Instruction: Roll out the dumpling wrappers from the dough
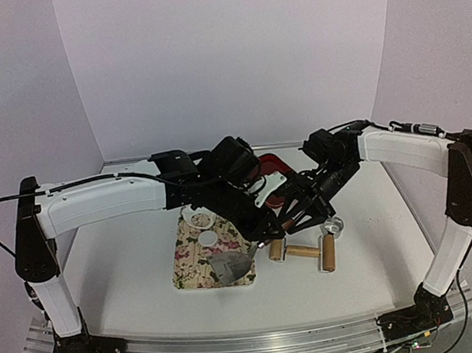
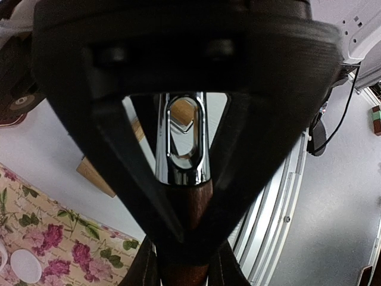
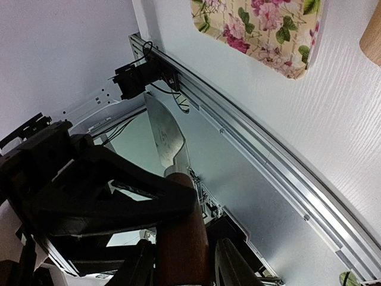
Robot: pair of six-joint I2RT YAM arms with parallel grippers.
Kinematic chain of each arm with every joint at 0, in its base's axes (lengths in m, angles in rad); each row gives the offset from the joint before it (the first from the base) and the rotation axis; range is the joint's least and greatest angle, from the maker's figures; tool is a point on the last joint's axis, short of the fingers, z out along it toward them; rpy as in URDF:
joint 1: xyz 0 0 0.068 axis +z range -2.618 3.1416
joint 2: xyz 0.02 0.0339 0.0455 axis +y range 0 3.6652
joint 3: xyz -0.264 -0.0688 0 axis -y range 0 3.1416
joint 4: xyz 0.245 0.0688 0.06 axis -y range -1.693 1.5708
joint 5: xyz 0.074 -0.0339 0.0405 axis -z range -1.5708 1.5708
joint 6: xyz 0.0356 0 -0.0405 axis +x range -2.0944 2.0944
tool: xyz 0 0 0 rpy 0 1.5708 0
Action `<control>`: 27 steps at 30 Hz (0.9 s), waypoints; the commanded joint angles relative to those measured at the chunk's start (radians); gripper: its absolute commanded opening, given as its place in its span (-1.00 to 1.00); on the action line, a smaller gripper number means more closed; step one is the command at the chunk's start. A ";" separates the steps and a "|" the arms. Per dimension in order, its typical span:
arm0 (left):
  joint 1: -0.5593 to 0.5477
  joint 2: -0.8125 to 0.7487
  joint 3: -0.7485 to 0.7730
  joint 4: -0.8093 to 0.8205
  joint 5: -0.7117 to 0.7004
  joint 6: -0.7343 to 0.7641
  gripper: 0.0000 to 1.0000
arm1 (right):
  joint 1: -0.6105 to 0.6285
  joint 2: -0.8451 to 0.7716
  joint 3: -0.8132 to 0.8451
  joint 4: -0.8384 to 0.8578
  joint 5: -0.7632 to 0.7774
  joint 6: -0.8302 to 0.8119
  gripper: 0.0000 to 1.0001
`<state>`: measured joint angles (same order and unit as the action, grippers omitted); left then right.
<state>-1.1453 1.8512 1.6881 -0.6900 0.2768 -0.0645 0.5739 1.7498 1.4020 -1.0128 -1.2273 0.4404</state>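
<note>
White dumpling wrapper (image 1: pixel 208 241) is lying mid floral board (image 1: pixel 191 268), left of the spatula (image 1: pixel 229 267) slanting off the board's right corner, whose handle the left hand (image 2: pixel 181 262) is clamping while the right hand (image 3: pixel 181 268) is straddling it, fingers apart.

Spatula (image 2: pixel 184 170) mirror-bright metal, handle (image 2: pixel 193 208) glossy wood

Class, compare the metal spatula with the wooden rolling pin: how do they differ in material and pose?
The spatula has a shiny metal blade; the rolling pin is pale wood with metal brackets. The spatula is held by the left gripper; the rolling pin lies loose on the table. Both have wood parts.
</note>
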 commanded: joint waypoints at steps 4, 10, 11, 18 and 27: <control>-0.007 0.017 0.071 0.016 -0.016 0.018 -1.00 | -0.002 0.017 -0.017 0.000 -0.028 -0.056 -0.88; -0.003 -0.018 0.019 0.020 -0.103 -0.039 0.05 | -0.021 0.002 0.024 0.003 0.097 -0.056 -1.00; 0.000 -0.030 0.005 0.021 -0.121 -0.064 0.28 | -0.031 -0.003 0.044 0.005 0.124 -0.052 -1.00; 0.119 -0.212 -0.181 0.095 -0.035 -0.261 0.66 | -0.062 0.014 0.156 0.022 0.353 0.023 -1.00; 0.453 -0.226 -0.308 -0.075 -0.037 -0.522 0.69 | -0.053 0.110 0.246 0.085 0.497 0.112 -1.00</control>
<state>-0.7938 1.5869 1.4168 -0.6548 0.2557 -0.4406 0.5080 1.8044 1.5818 -0.9705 -0.8045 0.4957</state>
